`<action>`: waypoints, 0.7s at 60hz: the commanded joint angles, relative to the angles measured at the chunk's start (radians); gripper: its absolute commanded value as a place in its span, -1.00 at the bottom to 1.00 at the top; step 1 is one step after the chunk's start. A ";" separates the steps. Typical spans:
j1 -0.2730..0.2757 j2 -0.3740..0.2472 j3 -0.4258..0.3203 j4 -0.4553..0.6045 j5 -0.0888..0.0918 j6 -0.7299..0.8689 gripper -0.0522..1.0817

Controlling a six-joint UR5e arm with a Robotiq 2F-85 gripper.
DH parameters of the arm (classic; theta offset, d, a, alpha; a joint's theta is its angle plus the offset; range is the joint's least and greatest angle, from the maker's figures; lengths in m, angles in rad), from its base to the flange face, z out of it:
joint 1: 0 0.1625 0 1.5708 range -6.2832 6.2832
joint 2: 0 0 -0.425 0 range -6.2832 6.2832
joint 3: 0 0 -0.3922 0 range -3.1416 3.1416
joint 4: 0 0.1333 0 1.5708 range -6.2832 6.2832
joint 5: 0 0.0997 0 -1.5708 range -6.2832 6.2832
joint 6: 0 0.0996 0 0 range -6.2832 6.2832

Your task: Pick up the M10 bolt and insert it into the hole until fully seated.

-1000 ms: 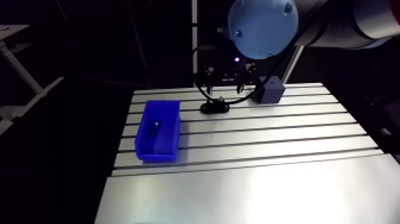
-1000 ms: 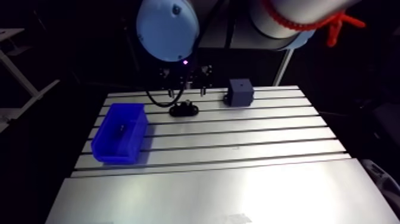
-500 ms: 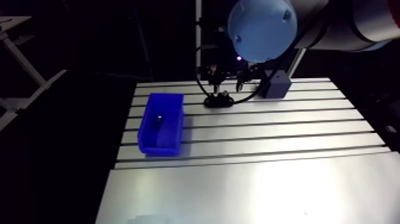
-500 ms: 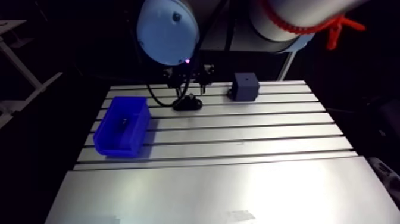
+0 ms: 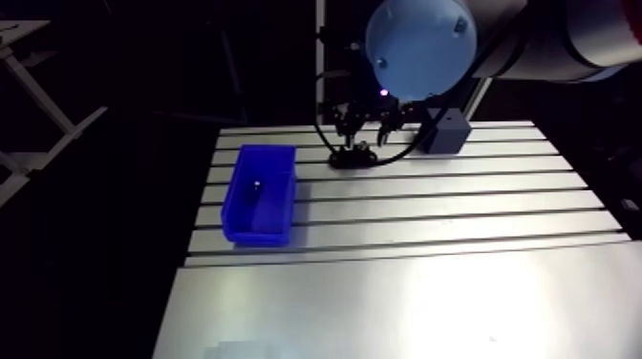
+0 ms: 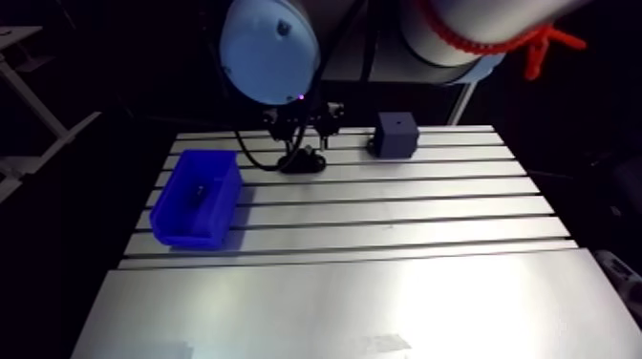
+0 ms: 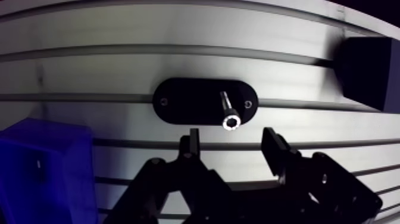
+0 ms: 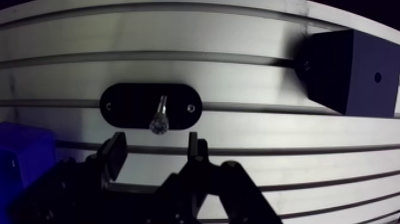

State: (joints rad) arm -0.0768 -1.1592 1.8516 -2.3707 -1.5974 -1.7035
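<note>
A black oval plate [image 7: 178,101] lies on the slotted table. A bolt [image 7: 230,119] with a bright socket head stands upright in the plate's middle, and part of its shank shows above the plate. In the wrist view my gripper [image 7: 232,142] hangs over the plate, open, its two fingers apart and holding nothing. The bolt head sits just ahead of the gap between the fingers and touches neither. In the arm view the gripper [image 5: 366,134] hovers right above the plate [image 5: 352,158] at the back of the table.
A blue bin [image 5: 258,194] holding a small dark part stands left of the plate. A dark cube block [image 8: 348,71] with a small hole in its top sits to the plate's right. The table [image 5: 401,286] stretches wide toward the front.
The arm view shifted with the arm. The gripper stands closer over the plate than in the earliest frames. Plate, bin and block stay where they were.
</note>
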 commanded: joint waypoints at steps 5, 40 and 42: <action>0.000 0.005 0.001 -0.003 0.003 0.000 -0.25; -0.001 0.019 0.005 -0.035 0.007 -0.006 -0.25; -0.001 0.019 0.005 -0.035 0.007 -0.007 -0.25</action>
State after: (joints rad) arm -0.0768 -1.1416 1.8550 -2.3996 -1.5927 -1.7084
